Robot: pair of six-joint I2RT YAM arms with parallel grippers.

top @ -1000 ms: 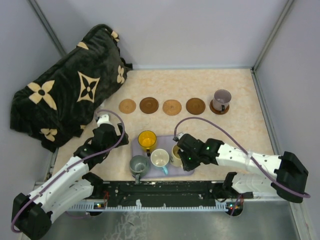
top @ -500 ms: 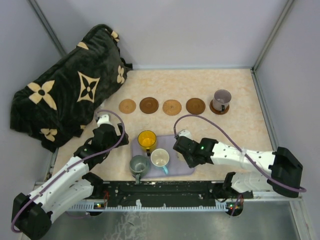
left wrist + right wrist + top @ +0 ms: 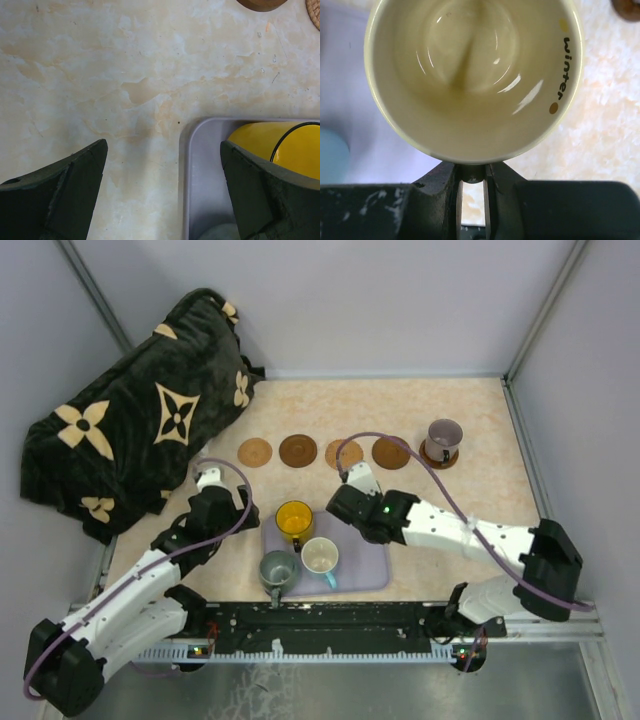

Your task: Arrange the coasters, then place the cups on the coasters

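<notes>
The right pincer has its fingers drawn close together, pinching the cream mug at the side nearest the wrist camera. The part in the grip is hidden beneath the rim. The mug stands upright, its mouth open to the camera, with the word "winter" printed inside the rim. Below it, lavender tray shows on one side and bare desk on the other, so it sits over the tray's border. From above, this pincer is at the far edge of the tray, just short of the coasters.

The coasters lie in a row across the desk towards its far edge. The rightmost coaster carries the purple-grey mug. The arm's cable crosses the middle one.

Three mugs stand in the tray: the yellow mug at its far left corner, the white mug with the blue handle in the middle, and the grey-green mug at its near left corner.

The left pincer is spread wide and holds nothing. It hangs over bare desk just beside the tray's far left corner, with the yellow mug close by its right finger.

A dark flowered blanket fills the desk's far left corner.
</notes>
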